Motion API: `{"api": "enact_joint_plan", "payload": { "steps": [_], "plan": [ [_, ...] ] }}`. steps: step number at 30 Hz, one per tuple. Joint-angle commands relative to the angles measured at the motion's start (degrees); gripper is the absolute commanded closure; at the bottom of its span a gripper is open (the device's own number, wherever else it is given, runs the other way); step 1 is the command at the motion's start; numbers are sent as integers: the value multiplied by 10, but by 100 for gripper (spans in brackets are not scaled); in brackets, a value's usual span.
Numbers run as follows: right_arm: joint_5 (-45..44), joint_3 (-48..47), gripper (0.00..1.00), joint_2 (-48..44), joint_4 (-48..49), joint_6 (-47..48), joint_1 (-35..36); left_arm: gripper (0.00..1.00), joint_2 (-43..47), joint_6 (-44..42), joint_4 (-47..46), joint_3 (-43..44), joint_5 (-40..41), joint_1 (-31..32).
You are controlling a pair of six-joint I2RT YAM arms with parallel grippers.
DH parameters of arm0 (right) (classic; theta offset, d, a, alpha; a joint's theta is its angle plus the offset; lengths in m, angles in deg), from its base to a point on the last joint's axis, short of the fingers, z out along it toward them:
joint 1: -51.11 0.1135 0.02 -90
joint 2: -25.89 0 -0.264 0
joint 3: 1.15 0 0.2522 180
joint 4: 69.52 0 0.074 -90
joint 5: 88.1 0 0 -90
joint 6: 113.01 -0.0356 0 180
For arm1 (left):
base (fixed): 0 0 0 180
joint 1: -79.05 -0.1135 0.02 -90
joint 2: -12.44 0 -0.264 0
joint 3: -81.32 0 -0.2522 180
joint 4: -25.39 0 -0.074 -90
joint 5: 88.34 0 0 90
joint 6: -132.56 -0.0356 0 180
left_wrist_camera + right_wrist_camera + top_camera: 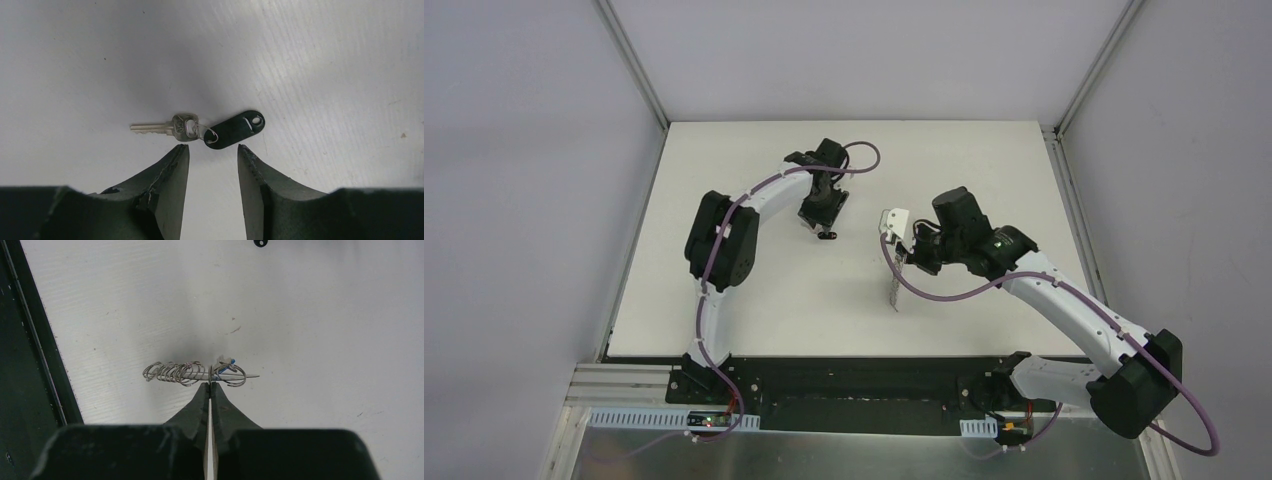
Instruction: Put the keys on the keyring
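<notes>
A silver key (152,128) lies flat on the white table, joined by a small wire ring to a black oval tag (235,129). My left gripper (213,147) is open and hangs just above it, fingertips on either side of the ring end, touching nothing. It shows in the top view (825,228) over the black tag (827,235). My right gripper (210,383) is shut on the keyring (195,373), seen edge-on with several wire clips along it. A blue bit (229,361) shows among the clips. In the top view the keyring (893,288) hangs below the right gripper (903,255).
The white table (754,290) has a black strip along its near edge (844,368), also at the left of the right wrist view (20,365). The black tag shows at the top edge of that view (260,243). Grey walls enclose the table.
</notes>
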Motion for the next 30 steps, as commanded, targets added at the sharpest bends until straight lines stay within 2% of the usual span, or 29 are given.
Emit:
{"api": "enact_joint_plan", "payload": {
  "steps": [1, 15, 24, 30],
  "plan": [
    [13, 1, 100, -7, 9, -7, -4, 58, -20, -14, 17, 31, 42, 7],
    [15, 6, 100, -14, 11, -7, -6, 70, -31, -18, 15, 29, 56, 11],
    [15, 6, 100, -16, 11, -7, -6, 85, -17, -21, 10, 8, 48, 11],
    [16, 5, 100, -16, 11, -6, -6, 100, 12, -25, -1, -19, 20, 12]
  ]
}}
